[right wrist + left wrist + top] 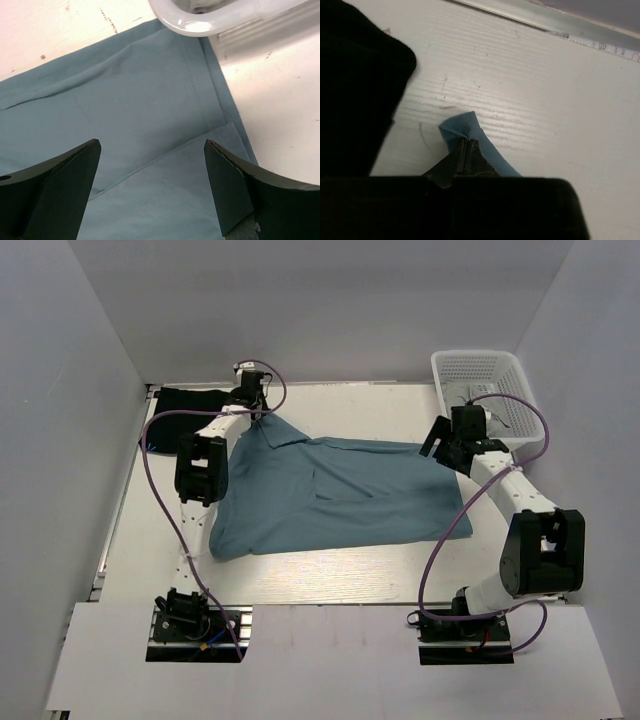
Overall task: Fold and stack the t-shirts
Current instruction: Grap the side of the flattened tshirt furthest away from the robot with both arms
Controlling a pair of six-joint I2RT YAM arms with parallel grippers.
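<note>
Grey walls [300, 310], white table [360, 570]. Far-left corner: black t-shirt [190, 400]. My left gripper [466, 150]: clamped on a corner of the teal t-shirt [330, 495], which is spread mid-table. My right gripper [151, 145]: wide apart, empty, over its right hem. Far right: white basket [480, 375].

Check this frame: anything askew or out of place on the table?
The dusty teal-blue cloth t-shirt lies skewed on the white table, edges not square to it, a flap folded unevenly across its middle. Left gripper is shut on one corner; right gripper hangs open over its edge. Nothing torn or spilled.
</note>
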